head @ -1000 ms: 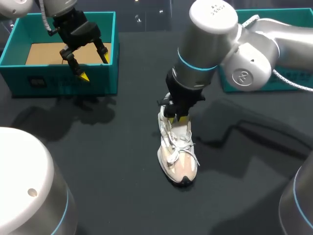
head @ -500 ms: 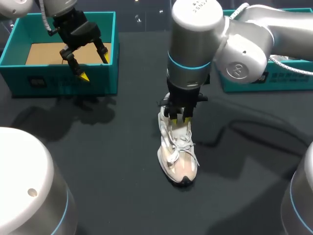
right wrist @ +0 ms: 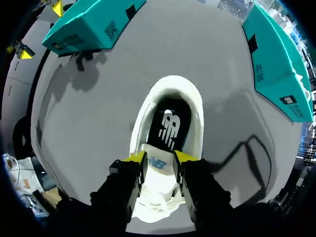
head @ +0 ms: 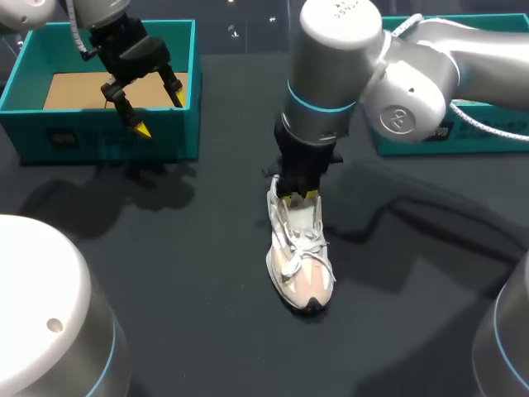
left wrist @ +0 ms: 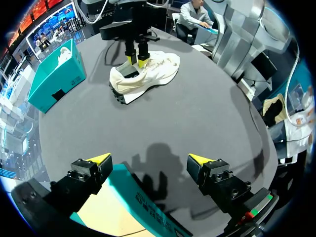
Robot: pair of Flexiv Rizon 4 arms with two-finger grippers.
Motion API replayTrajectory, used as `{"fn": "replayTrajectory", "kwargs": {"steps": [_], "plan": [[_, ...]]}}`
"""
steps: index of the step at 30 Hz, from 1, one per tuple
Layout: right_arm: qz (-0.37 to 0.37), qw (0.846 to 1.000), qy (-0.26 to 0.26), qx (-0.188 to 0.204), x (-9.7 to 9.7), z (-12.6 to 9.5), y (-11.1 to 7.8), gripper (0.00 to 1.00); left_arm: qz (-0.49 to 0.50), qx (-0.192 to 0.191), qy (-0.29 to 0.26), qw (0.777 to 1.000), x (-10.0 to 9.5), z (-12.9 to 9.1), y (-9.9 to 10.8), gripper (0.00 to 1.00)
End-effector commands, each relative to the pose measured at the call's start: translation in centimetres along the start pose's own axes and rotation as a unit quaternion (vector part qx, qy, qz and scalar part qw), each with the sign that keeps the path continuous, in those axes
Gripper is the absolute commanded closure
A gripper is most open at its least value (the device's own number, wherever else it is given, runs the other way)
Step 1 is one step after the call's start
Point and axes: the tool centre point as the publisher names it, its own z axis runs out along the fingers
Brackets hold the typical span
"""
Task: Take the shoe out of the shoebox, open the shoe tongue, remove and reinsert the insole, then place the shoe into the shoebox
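Dark grey tabletop [head: 207, 273], 2nd teal box [head: 479, 142] at far right edge, label on its side

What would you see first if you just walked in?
The white shoe in the middle of the dark table, its tongue pinched from above by the right gripper. Then the teal shoebox at the back left, with the open left gripper hanging over its front wall.

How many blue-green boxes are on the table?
2. One open shoebox is far left, under the left gripper; another teal box is far right, partly hidden by the right arm.
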Motion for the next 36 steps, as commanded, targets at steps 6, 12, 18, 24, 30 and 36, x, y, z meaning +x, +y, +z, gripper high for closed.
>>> {"fn": "replayTrajectory", "kwargs": {"steps": [6,12,18,24,30,36], "plan": [[-0.203,0.979,-0.019,0.011,-1.0,-3.9,0.9,0.53,0.0,-0.001,0.001,1.0,0.0,0.0,0.0,0.0],[-0.396,0.916,0.057,-0.009,-1.9,-5.1,2.1,0.0,0.0,-0.001,0.001,1.0,0.0,0.0,0.0,0.0],[-0.431,0.898,0.091,0.001,-2.0,-5.5,1.8,0.0,0.0,-0.001,0.001,1.0,0.0,0.0,0.0,0.0],[-0.44,0.894,0.088,0.005,-1.6,-5.3,2.3,0.0,0.0,-0.001,0.001,1.0,0.0,0.0,0.0,0.0],[-0.478,0.878,0.013,0.013,-0.5,-5.5,4.3,0.0,0.0,-0.001,0.001,1.0,0.0,0.0,0.0,0.0],[-0.5,0.866,-0.002,0.014,-0.8,-5.1,5.8,0.0,0.0,-0.001,0.001,1.0,0.0,0.0,0.0,0.0]]}}
